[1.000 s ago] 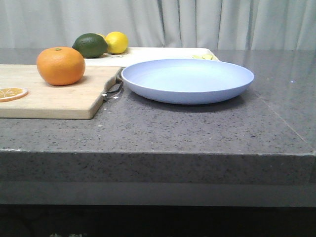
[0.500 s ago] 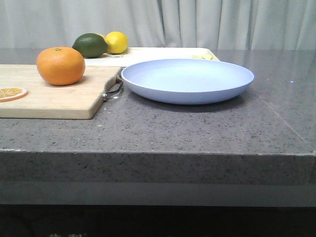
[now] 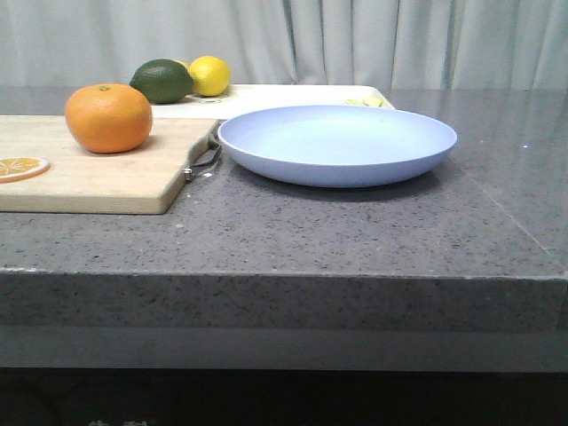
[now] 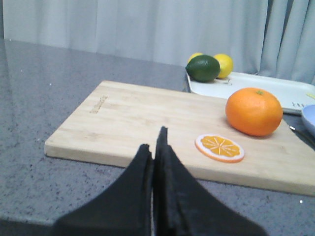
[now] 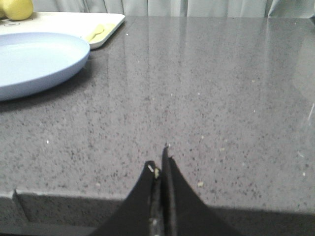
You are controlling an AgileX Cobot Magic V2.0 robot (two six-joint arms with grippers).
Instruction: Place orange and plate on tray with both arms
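Note:
The orange (image 3: 108,117) sits on a wooden cutting board (image 3: 89,177) at the left; it also shows in the left wrist view (image 4: 254,111). The pale blue plate (image 3: 337,144) rests on the counter right of the board and shows in the right wrist view (image 5: 34,61). The white tray (image 3: 293,95) lies behind the plate, also visible in the wrist views (image 4: 275,88) (image 5: 64,22). My left gripper (image 4: 153,142) is shut and empty, short of the board's near edge. My right gripper (image 5: 160,164) is shut and empty over the counter's front edge, right of the plate. Neither gripper shows in the front view.
A dark green lime (image 3: 162,81) and a yellow lemon (image 3: 209,75) sit at the tray's left end. A dried orange slice (image 4: 219,147) lies on the board near the orange. The board has a metal handle (image 3: 202,164) facing the plate. Grey curtains hang behind the counter.

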